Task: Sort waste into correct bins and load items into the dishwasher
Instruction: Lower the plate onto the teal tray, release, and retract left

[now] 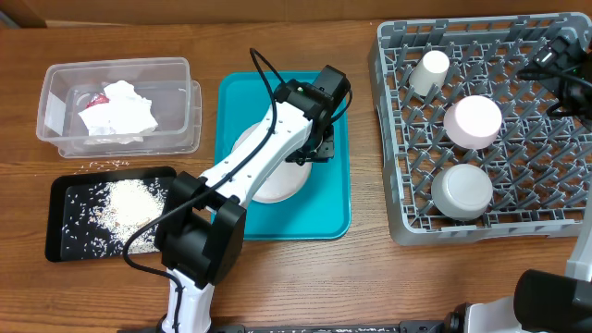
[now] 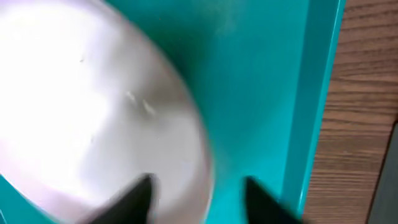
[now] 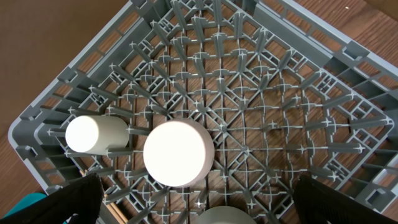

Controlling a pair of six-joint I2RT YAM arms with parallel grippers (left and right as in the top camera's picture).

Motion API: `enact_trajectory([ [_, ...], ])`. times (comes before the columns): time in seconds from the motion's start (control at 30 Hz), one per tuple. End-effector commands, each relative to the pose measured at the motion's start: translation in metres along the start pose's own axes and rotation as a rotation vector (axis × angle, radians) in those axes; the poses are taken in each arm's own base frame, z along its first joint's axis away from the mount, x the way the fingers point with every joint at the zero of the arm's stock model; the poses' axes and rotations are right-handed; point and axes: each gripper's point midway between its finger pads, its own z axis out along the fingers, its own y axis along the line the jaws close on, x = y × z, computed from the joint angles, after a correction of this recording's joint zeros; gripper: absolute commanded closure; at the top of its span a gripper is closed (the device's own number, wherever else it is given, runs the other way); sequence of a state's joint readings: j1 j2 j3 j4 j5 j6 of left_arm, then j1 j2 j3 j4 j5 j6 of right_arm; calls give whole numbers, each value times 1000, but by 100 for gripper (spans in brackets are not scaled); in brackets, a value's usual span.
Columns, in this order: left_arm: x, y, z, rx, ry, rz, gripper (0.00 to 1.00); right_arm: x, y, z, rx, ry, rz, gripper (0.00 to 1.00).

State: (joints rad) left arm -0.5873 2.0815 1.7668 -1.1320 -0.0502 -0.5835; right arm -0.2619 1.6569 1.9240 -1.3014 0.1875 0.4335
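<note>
The left arm (image 1: 254,162) has a long, smooth white link set between bulky black joint housings (image 1: 199,231): a rounded one at its 7 o'clock end and a boxier black wrist block (image 1: 324,92) at its 1 o'clock end. A thin black cable (image 1: 254,57) loops off the wrist toward 10 o'clock. The left end effector (image 2: 199,199) has two black tapering fingers (image 2: 134,199), seen blurred. The right end effector (image 3: 202,205) has matte black fingers (image 3: 68,199) as well. In the overhead view the right arm (image 1: 560,60) is black at 2 o'clock, with a black and white base (image 1: 555,296) at 5 o'clock.
</note>
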Motion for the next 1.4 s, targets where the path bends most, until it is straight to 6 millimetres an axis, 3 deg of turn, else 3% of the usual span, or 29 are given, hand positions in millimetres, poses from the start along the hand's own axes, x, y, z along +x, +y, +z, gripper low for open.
enact_trajectory([
  [0.0, -10, 4, -15, 1, -42, 40, 0, -5, -1, -3, 2, -20, 10, 0],
  [0.2, -39, 20, -62, 13, -100, -14, 0, -5, -1, -3, 2, -20, 10, 0],
  [0.37, -70, 58, -113, 30, -173, -134, 1, -5, -1, -3, 2, -20, 10, 0],
  [0.47, -83, 99, -143, 19, -207, -232, 2, -6, 0, -3, -6, -24, 20, 0],
  [0.57, -89, 144, -164, -4, -228, -345, 2, -11, 20, -5, -108, -33, 29, 0],
  [0.7, -83, 211, -175, -49, -210, -580, 0, -2, 39, -8, -219, 25, 24, 0],
  [0.8, -71, 257, -175, -83, -175, -744, 0, 7, 70, -18, -399, 90, 14, 0],
  [0.93, -65, 300, -175, -51, -158, -870, 0, 39, 128, -42, -699, 221, -122, 0],
  [1.0, -62, 316, -176, -42, -156, -915, 0, 57, 149, -43, -732, 239, -220, 0],
  [1.13, -55, 342, -177, -55, -161, -980, 0, 110, 191, -21, -648, 288, -380, 0],
  [1.37, -50, 360, -179, -96, -171, -1001, 0, 221, 258, 10, -543, 343, -645, 11],
])
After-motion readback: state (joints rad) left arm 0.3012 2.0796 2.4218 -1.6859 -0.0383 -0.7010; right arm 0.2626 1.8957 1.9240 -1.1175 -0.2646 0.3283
